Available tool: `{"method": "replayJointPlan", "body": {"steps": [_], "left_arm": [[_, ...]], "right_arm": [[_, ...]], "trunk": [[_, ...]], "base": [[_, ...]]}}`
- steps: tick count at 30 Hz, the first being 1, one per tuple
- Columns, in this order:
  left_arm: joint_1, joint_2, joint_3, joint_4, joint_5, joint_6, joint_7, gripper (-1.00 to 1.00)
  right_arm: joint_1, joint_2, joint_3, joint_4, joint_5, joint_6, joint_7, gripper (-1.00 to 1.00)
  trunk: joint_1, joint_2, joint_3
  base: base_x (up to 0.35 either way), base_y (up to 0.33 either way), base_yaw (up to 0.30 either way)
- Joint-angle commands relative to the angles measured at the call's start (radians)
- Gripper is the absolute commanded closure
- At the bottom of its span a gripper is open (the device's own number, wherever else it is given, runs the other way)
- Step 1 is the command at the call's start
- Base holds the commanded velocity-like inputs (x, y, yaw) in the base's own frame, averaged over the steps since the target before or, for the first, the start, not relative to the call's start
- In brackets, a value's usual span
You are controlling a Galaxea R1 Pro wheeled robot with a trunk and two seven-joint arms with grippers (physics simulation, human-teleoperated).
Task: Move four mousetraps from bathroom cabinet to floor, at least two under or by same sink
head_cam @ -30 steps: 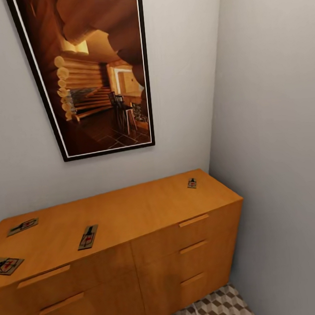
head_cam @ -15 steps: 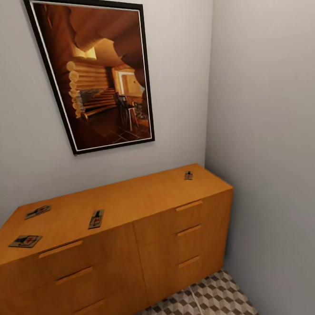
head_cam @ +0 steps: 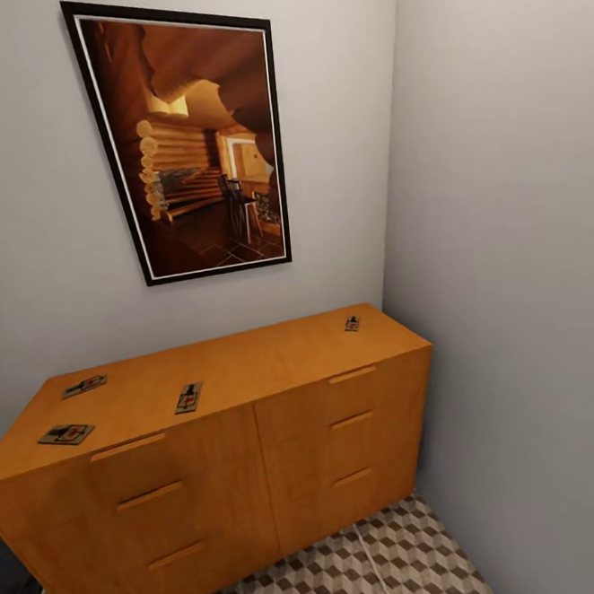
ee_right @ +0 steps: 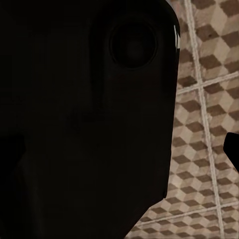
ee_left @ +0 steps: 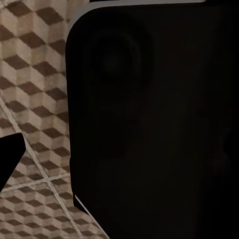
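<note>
- All four mousetraps lie flat on the cabinet (head_cam: 283, 442) top: three toward its left end (head_cam: 67, 434) (head_cam: 84, 385) (head_cam: 189, 397), one near the right back corner (head_cam: 352, 324).
- None is on the bathroom floor (head_cam: 357, 575) yet, so every pick and placement remains.
- Both wrist views face floor tiles past dark robot parts; I cannot tell how either arm's jaws stand.

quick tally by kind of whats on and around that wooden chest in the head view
mousetraps on the cabinet top: 4
cabinet: 1
framed picture on the wall: 1
total: 6
</note>
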Motion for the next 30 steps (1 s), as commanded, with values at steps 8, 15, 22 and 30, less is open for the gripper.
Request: {"method": "replayJointPlan", "body": {"steps": [8,15,22,30], "left_arm": [[0.0,-0.001,0.0,0.0,0.003,-0.001,-0.001,-1.0],[0.0,0.0,0.001,0.0,0.003,-0.001,-0.001,-1.0],[0.0,0.0,0.001,0.0,0.003,-0.001,-0.001,-1.0],[0.0,0.0,-0.001,-0.001,0.002,-0.001,-0.001,-1.0]], "right_arm": [[0.0,0.0,0.0,0.0,0.001,-0.002,0.0,-1.0],[0.0,0.0,0.002,0.0,0.008,-0.002,0.0,-1.0],[0.0,-0.001,0.005,0.0,0.012,-0.002,0.002,-1.0],[0.0,-0.001,0.005,0.0,0.012,0.0,0.007,-1.0]], "trunk": [[0.0,0.0,-0.001],[0.0,0.0,-0.001],[0.0,0.0,-0.001],[0.0,0.0,-0.001]], "base": [[-0.013,0.0,0.0],[-0.003,0.0,0.0],[0.0,0.0,0.0],[0.0,0.0,0.0]]}}
